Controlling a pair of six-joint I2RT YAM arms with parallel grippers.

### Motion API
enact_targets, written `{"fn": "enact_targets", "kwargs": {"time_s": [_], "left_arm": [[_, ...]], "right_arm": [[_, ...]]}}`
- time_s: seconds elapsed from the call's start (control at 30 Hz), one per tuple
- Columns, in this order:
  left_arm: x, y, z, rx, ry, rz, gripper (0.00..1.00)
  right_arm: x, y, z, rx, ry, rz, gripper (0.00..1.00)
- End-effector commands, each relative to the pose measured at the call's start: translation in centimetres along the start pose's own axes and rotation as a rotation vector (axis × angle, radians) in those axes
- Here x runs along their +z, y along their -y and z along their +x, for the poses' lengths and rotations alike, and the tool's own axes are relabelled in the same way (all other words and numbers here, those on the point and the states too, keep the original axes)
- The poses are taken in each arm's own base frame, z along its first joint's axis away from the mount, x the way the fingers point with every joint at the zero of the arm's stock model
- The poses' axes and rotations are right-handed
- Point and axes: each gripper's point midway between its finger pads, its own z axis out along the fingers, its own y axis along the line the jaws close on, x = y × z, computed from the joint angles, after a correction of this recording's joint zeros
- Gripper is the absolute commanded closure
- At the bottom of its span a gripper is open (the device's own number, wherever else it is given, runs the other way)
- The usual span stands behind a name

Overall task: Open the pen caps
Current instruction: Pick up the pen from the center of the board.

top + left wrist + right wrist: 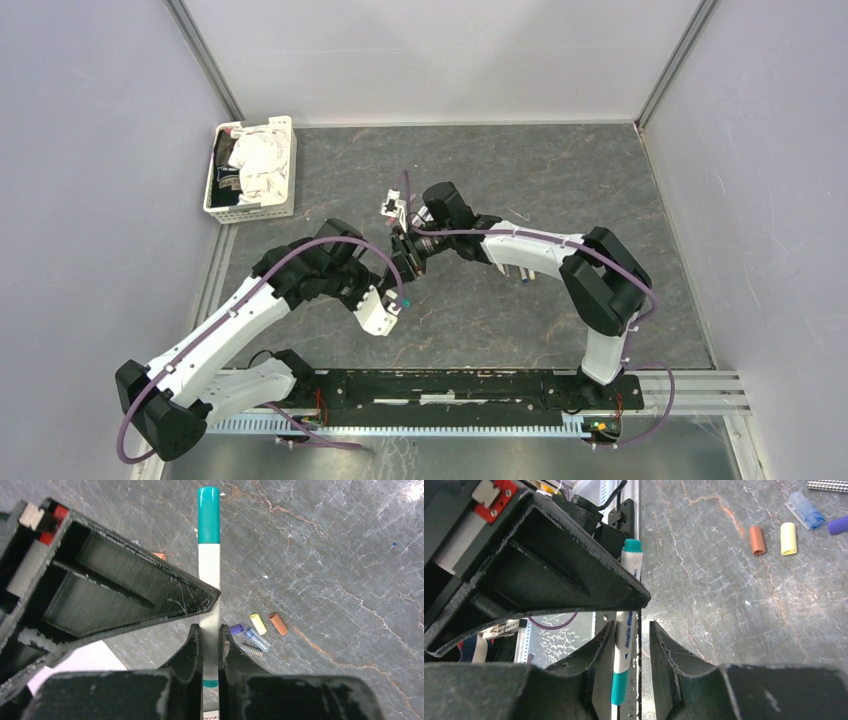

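Observation:
A white-barrelled pen (209, 590) with a teal pen cap (209, 515) is held above the table, and my left gripper (210, 640) is shut on its barrel. My right gripper (630, 645) is open around the same pen (626, 630), near the teal cap (620, 687). The barrel rests against one finger, with a gap to the other. From above, the left gripper (398, 290) and right gripper (408, 258) meet tip to tip mid-table. Loose pen caps lie on the table: purple (236, 629), yellow (258, 623) and brown (278, 623).
A clear blue cap (258, 640) and a checkered piece (252, 650) lie beside the loose caps, and an orange cap (160, 556) lies apart. A white basket (250, 168) of cloth stands at the back left. Walls enclose the dark stone table (560, 170).

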Motion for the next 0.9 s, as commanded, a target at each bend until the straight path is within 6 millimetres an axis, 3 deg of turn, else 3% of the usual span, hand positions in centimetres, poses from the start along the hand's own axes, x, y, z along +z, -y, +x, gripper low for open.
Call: {"fn": "enact_targets", "kwargs": {"time_s": [0.0,0.2,0.3,0.33,0.4,0.5,0.57,0.73,0.87], "left_arm": [[-0.3,-0.3,-0.6,0.144,0.0,-0.006,0.98],[-0.5,-1.5,-1.1,0.193,0.007,-0.046,0.98],[-0.6,-2.5,-1.1,0.186,0.0,-0.092,0.95],[-0.8,-3.3,-1.0,0.163,-0.005,-0.127,0.84],[-1.5,-5.3,-1.1,0.071,-0.006,-0.22,0.44],[-3.3,-8.1,-1.5,-0.101,0.023,-0.35,0.25],[-4.6,-9.4,-1.9,-0.229,0.053,-0.423,0.05],[-8.0,-11.2,-3.6,-0.635,0.225,-0.593,0.0],[-8.5,-10.9,-5.4,-0.905,0.374,-0.589,0.0]], "right_arm": [[0.8,-1.3,-1.6,-0.02,0.0,-0.064,0.65],[1.2,-1.3,-1.6,-0.005,-0.007,-0.086,0.68],[1.2,-1.5,-1.8,-0.004,0.0,-0.096,0.81],[1.1,-1.4,-1.7,-0.004,0.002,-0.092,0.86],[0.5,-1.0,-1.8,0.002,0.022,-0.076,1.0],[-1.4,-0.1,-2.3,0.015,0.094,-0.033,1.0],[-3.2,0.3,-3.1,0.003,0.172,0.008,1.0],[-8.7,0.8,-6.1,-0.073,0.459,0.189,1.0],[-11.9,-2.0,-9.0,-0.159,0.718,0.23,1.0]]}}
